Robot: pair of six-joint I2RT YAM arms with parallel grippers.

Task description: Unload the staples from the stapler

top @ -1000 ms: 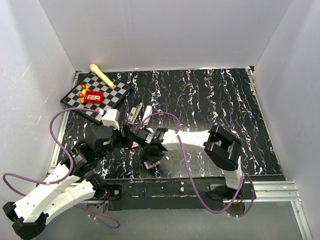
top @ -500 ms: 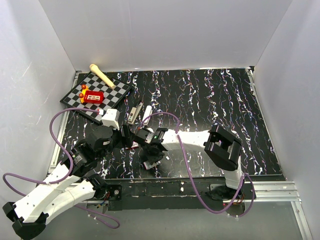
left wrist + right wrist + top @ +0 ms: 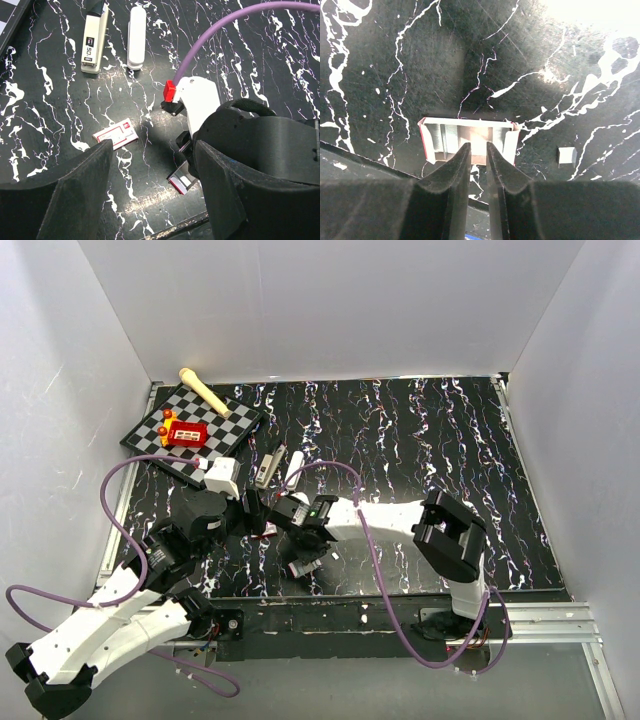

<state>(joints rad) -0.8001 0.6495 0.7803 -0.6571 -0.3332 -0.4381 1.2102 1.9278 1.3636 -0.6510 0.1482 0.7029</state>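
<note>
Right gripper (image 3: 477,146) over an open tray (image 3: 470,120)
Its jaws stand nearly together (grip unclear); left gripper (image 3: 152,150) spread wide, empty. The stapler (image 3: 92,42) lies flat at its 11 o'clock, beside a white stick (image 3: 136,37).

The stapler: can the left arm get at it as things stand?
Probably yes. The stapler lies free ahead of the open left fingers; only a flat red-and-white box lies between, and the right arm is off to one side.
</note>
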